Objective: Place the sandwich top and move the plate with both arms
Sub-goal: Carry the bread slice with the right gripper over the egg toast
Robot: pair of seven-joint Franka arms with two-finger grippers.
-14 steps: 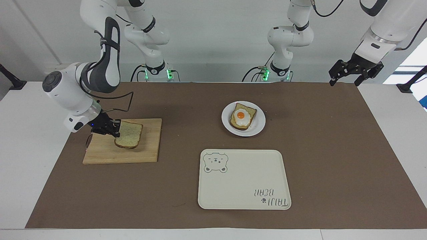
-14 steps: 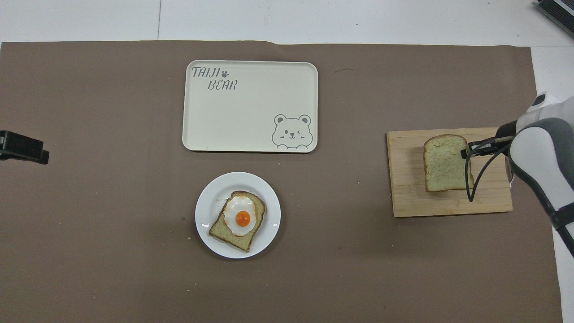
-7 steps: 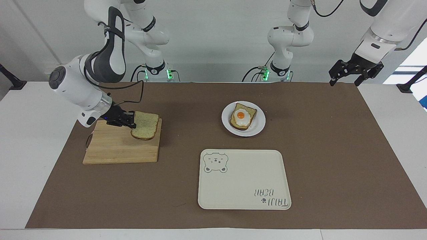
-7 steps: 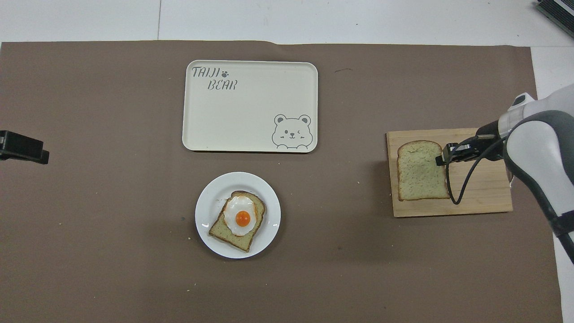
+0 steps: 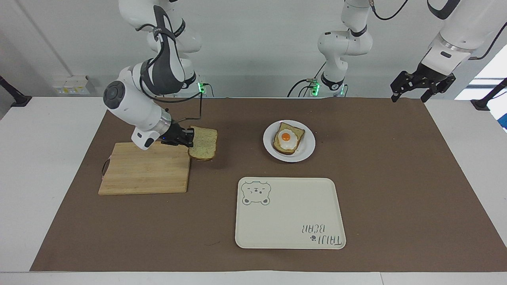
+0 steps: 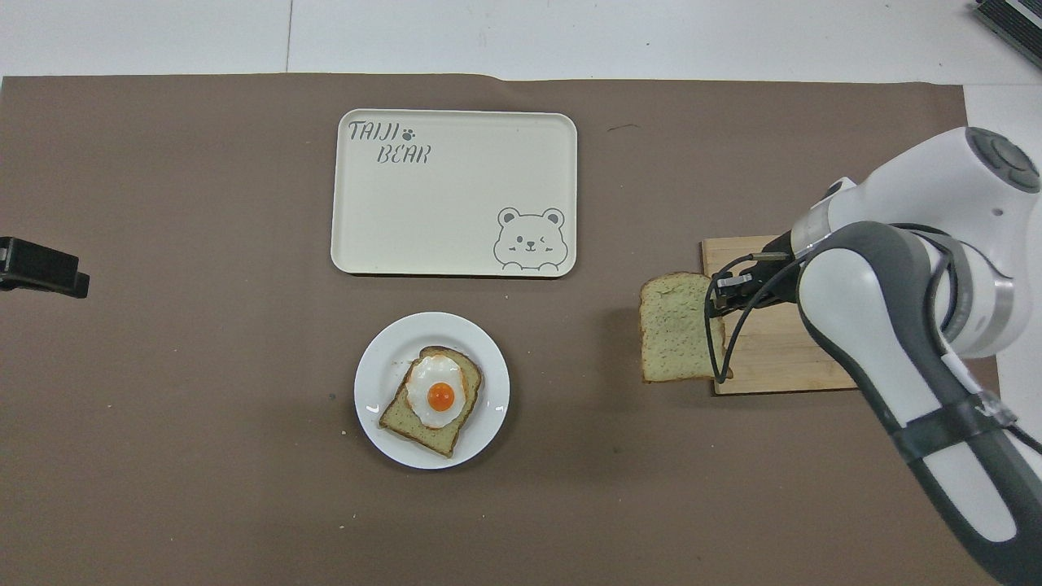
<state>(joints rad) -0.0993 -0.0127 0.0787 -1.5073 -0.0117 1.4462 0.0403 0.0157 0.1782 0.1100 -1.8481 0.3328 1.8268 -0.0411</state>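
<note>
The sandwich top [image 5: 204, 144] [image 6: 676, 330], a pale speckled slice with a brown crust, hangs in the air with my right gripper [image 5: 189, 139] [image 6: 716, 297] shut on one edge of it. It is over the brown mat, just off the wooden board's edge on the plate's side. The small white plate [image 5: 307, 151] [image 6: 374, 368] sits mid-table and carries a toast slice with a fried egg [image 5: 288, 138] [image 6: 435, 399]. My left gripper [image 5: 410, 96] waits open and raised above the mat's corner at the left arm's end; in the overhead view only the tip of the left gripper [image 6: 41, 268] shows.
A wooden cutting board [image 5: 144, 174] [image 6: 781, 358] lies at the right arm's end of the table. A cream rectangular tray with a bear drawing [image 5: 289, 213] [image 6: 452, 191] lies farther from the robots than the plate. A brown mat [image 5: 396, 178] covers the table.
My right gripper has lifted the sandwich top off the board and carried it toward the plate, past the board's edge. The left arm has not moved.
</note>
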